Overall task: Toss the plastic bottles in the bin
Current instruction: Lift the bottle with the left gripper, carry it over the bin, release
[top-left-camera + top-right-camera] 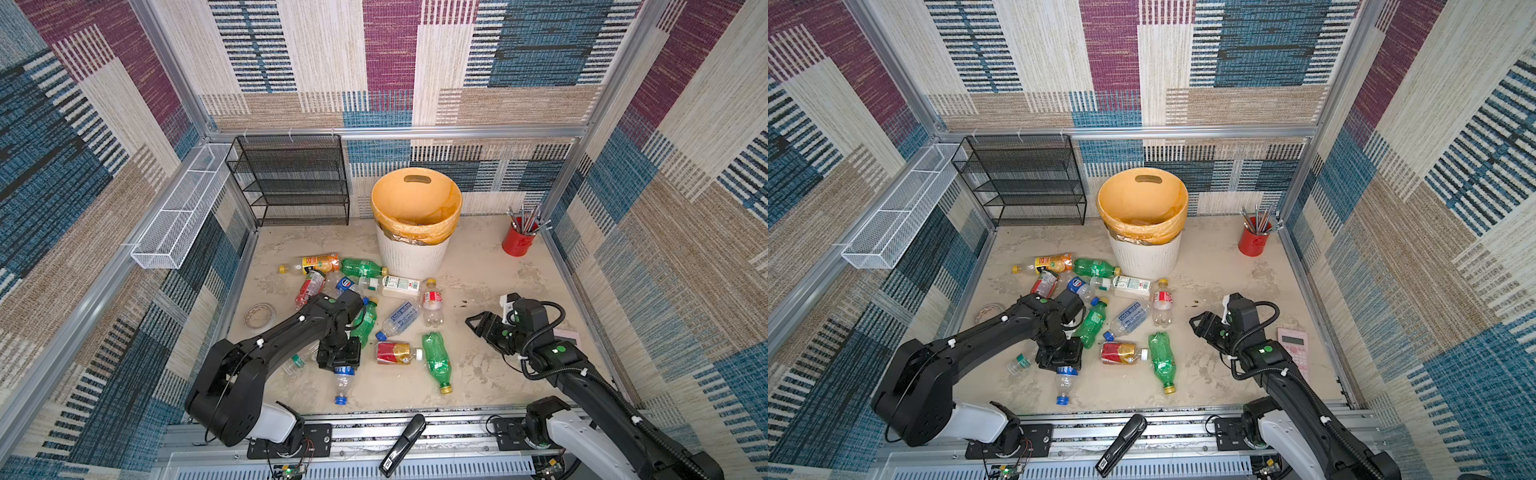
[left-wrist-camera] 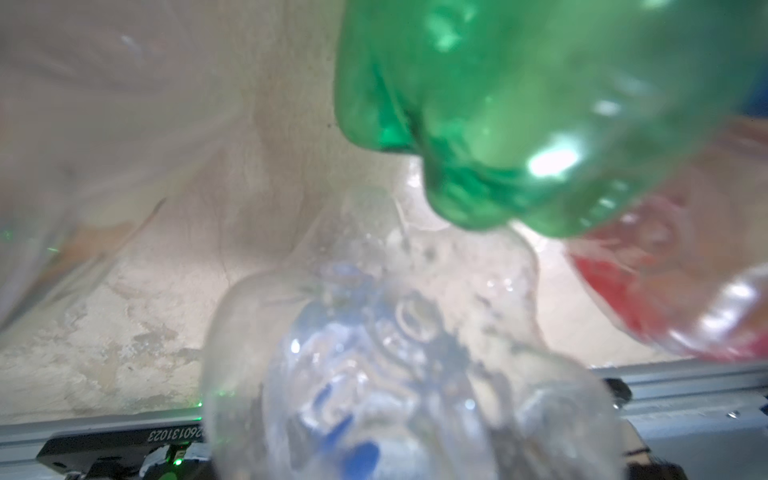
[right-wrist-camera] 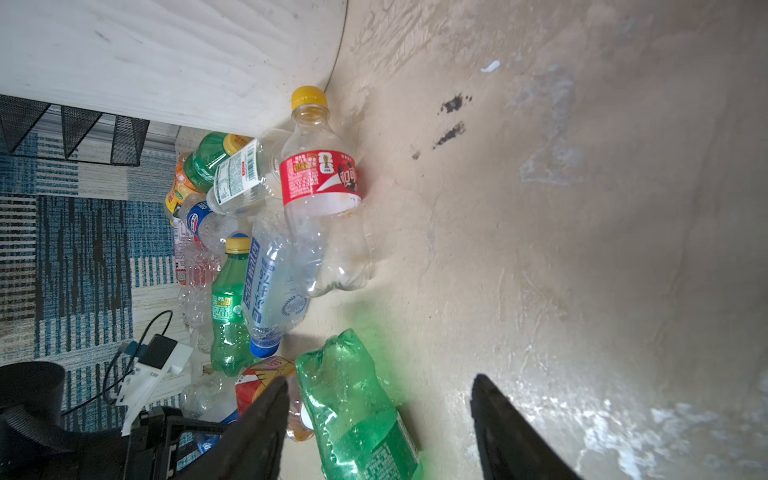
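The bin (image 1: 413,259) stands at the back of the desk (image 1: 498,374), its orange-yellow liner folded over the rim. The plastic bottles (image 1: 365,322) lie on their sides in a loose heap just in front of it and to its left. Nearest the bin are an orange-labelled bottle (image 1: 318,263), a green bottle (image 1: 362,268) touching it, and a white-labelled bottle (image 1: 400,286). A red-labelled bottle (image 1: 432,305) with a yellow cap lies just beside that one. Closer to the front rail, a red-and-gold bottle (image 1: 395,353) lies next to a crushed green bottle (image 1: 436,359).

The left end effector (image 1: 340,362) is down low over the base of a clear bottle (image 1: 343,384) whose blue cap points toward the front rail. In the left wrist view that bottle fills the lower part, badly blurred. The fingers are out of sight, so I cannot tell whether it is clamped or only straddled.

The right end effector (image 1: 471,322) hovers over bare desk to the right of the heap. Its fingers (image 3: 266,415) are spread apart with nothing gripped, and the crushed green bottle lies just ahead of one of them.

A red cup (image 1: 517,243) of pens sits in the back right corner and a black mesh rack (image 1: 291,183) in the back left. A roll of tape (image 1: 259,316) lies by the left wall, a stapler (image 1: 405,442) rests on the front rail, and a pink calculator (image 1: 1293,345) shows beside the right arm.
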Robot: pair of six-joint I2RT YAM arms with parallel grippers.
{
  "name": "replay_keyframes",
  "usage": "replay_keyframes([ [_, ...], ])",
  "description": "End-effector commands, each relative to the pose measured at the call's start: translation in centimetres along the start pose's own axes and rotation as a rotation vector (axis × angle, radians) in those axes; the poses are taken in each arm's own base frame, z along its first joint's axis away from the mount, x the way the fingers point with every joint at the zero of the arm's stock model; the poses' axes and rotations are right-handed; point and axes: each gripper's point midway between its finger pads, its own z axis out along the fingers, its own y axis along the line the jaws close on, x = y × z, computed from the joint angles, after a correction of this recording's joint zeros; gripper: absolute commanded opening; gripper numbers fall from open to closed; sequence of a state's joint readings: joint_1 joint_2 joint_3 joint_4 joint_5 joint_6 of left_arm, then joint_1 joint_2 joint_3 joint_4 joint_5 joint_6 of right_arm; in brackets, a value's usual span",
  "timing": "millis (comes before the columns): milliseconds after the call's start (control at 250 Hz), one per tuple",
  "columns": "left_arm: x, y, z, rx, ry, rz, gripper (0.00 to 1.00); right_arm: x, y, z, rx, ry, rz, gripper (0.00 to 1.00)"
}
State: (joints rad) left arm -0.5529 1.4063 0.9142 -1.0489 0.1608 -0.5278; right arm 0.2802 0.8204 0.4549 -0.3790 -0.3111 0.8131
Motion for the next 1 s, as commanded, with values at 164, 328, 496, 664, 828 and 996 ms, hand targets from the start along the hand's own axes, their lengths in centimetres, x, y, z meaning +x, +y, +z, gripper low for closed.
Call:
replay_keyframes([
  [164, 0.0, -1.8, -6.8, 0.174, -0.242, 0.020, 0.57, -1.2, 1.2, 0.3, -0.029, -0.028, -0.017, 0.71],
  [328, -2.1, -3.5, -15.1, 0.330, -0.593, 0.040, 0.54, -1.5, 1.6, 0.5, -0.033, -0.022, -0.024, 0.71],
  [496, -3.9, -5.3, -26.7, 0.553, -1.065, 0.085, 0.54, -1.9, 2.1, 0.4, -0.040, -0.030, -0.033, 0.70],
  [664, -4.3, -5.7, -38.0, 0.760, -1.551, 0.080, 0.50, -2.2, 2.3, 0.0, -0.041, -0.049, -0.033, 0.70],
  [828, -5.5, -7.9, -44.8, 0.810, -1.706, 0.147, 0.47, -2.2, 2.3, -0.6, -0.044, -0.063, -0.020, 0.70],
  [996, -8.7, -11.2, -51.0, 0.838, -1.870, 0.207, 0.47, -2.4, 2.6, -1.0, -0.049, -0.079, -0.014, 0.70],
])
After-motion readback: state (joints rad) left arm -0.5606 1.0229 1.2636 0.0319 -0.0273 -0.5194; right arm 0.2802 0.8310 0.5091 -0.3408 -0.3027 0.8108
